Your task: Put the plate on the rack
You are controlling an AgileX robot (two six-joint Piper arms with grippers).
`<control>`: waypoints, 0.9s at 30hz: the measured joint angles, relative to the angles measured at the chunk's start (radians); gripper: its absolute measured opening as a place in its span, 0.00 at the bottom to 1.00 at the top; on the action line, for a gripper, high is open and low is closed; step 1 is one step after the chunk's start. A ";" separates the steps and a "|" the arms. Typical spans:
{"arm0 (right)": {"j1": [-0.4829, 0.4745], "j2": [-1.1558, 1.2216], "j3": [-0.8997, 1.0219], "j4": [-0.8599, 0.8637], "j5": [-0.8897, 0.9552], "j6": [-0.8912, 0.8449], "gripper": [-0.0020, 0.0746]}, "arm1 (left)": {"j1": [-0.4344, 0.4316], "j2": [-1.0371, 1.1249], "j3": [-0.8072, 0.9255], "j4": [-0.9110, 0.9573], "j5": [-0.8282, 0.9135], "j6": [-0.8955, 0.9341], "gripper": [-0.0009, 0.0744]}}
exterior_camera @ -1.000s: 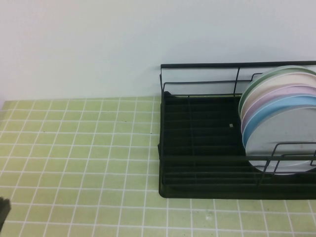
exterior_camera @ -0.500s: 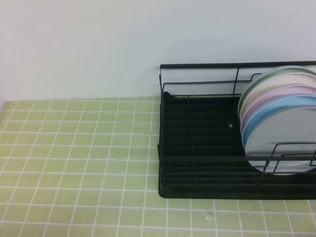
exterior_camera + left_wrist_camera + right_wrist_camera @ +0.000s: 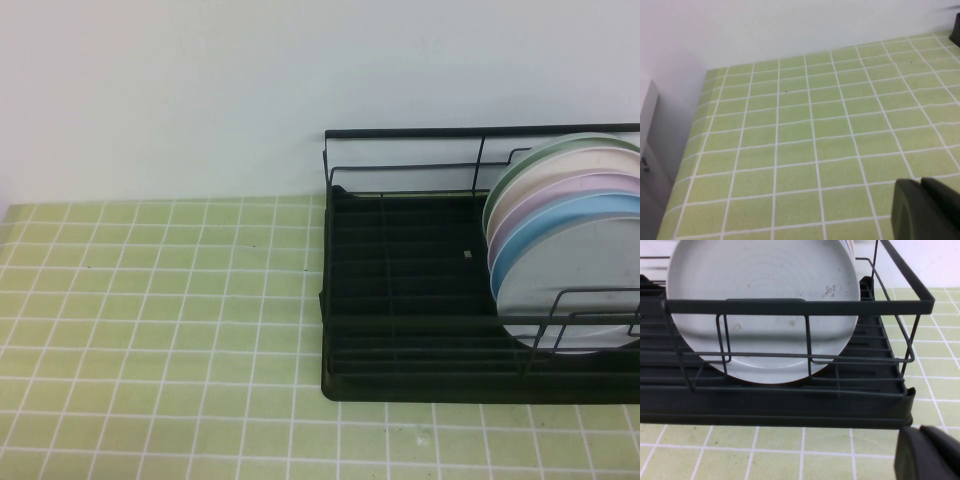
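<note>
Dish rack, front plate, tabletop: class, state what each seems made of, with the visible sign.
Dish rack: thin black rods, likely coated metal wire, over a matt, probably plastic tray. Front plate: pale grey, matt, faint rings; perhaps plastic, maybe ceramic. Tabletop: green squares, white lines; tile or printed sheet. Left pincer, shut, over bare tabletop; right pincer, shut, before the rack.

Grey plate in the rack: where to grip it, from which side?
Top rim, from above, I'd say. The grey plate stands on edge at the near end of the stack in the rack; wires cross its lower half and coloured plates crowd behind, so only the upper rim is free. Right gripper, shut, sits just outside the rack; left gripper, shut, over the tiled table.
</note>
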 joint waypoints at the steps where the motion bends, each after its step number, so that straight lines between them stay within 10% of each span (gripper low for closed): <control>1: 0.000 0.000 0.000 0.000 0.000 0.000 0.02 | 0.000 0.000 0.000 0.002 0.000 0.000 0.01; 27: 0.000 0.000 0.000 0.000 0.000 0.000 0.02 | 0.000 0.000 0.000 0.035 0.018 -0.068 0.01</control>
